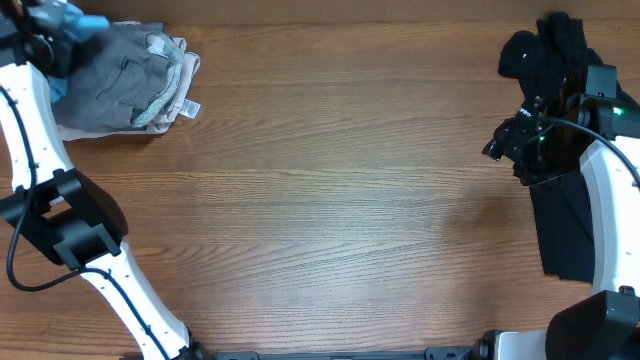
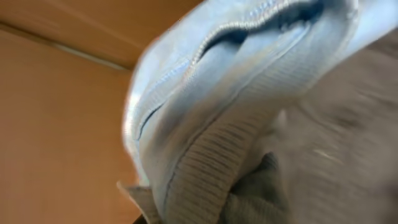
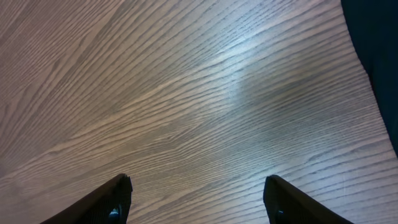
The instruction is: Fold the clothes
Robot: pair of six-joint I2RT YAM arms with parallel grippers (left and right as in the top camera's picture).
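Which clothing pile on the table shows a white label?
The grey pile at the left, with the white label at its right edge; the black clothes at the right show none.

**Clothes heaped at both far corners**

Up at eleven o'clock on the worktop point(image 1: 330, 200), a grey garment point(image 1: 120, 75) lies crumpled, with a pale ribbed edge and a white label point(image 1: 188, 108) on its three o'clock side. A light blue garment point(image 1: 78, 20) is bunched at that heap's ten o'clock edge. The left wrist view shows its zip point(image 2: 249, 22) and ribbed hem point(image 2: 211, 168), blurred, against grey fabric. Over at one o'clock sits a black heap point(image 1: 545, 50). At three o'clock a dark cloth point(image 1: 560, 225) lies flat.
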